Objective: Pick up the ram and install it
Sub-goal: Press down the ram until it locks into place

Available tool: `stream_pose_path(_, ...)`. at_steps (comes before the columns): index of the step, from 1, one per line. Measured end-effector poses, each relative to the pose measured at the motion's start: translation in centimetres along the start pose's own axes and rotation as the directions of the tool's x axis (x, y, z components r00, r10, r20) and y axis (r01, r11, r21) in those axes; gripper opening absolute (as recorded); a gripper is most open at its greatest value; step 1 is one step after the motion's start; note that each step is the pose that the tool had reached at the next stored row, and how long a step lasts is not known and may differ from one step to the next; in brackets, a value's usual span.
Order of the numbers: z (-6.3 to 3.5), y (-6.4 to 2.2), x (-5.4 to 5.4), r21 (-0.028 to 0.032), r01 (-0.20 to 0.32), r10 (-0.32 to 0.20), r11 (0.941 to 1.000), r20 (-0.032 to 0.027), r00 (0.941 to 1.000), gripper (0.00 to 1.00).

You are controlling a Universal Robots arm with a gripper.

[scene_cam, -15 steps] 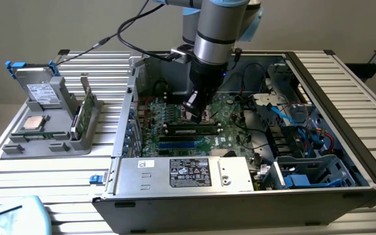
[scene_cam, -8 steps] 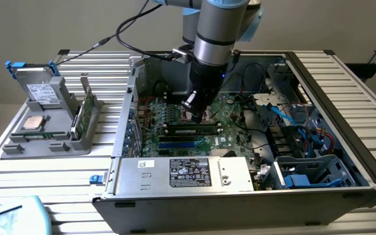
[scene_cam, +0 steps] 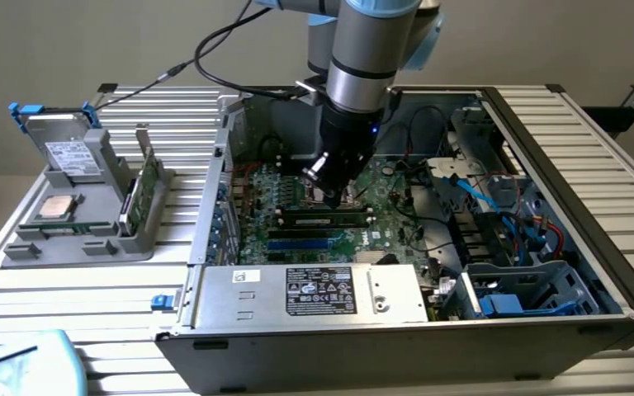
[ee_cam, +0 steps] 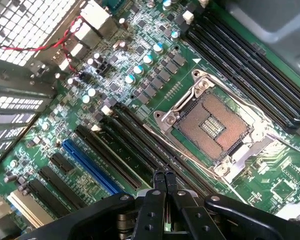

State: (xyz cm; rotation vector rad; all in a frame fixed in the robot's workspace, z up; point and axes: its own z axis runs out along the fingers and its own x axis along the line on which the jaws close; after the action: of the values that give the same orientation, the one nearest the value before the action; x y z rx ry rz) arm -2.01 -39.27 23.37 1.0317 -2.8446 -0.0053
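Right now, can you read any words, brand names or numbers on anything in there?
Only one can be read.
Black label on the power supply: white print and symbols, too small to read.
White sticker beside it: blurred.
Pale label on the hard drive: print too small.
Motherboard: its white lettering reads "DELL".

A plain beige wall (scene_cam: 96, 41) stands behind a ribbed aluminium table (scene_cam: 119, 289).
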Motion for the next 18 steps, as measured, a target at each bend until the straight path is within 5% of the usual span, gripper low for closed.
stream_pose_path(8, 0.00, 0.00, 0.00, -0.0132, -0.119, 0.119, 0.9928, 0.0044, 0.9929, 0.10)
stream_pose_path(18, 0.00, 0.00, 0.00, -0.0310, -0.275, 0.276, 0.9609, 0.0084, 0.9613, 0.10)
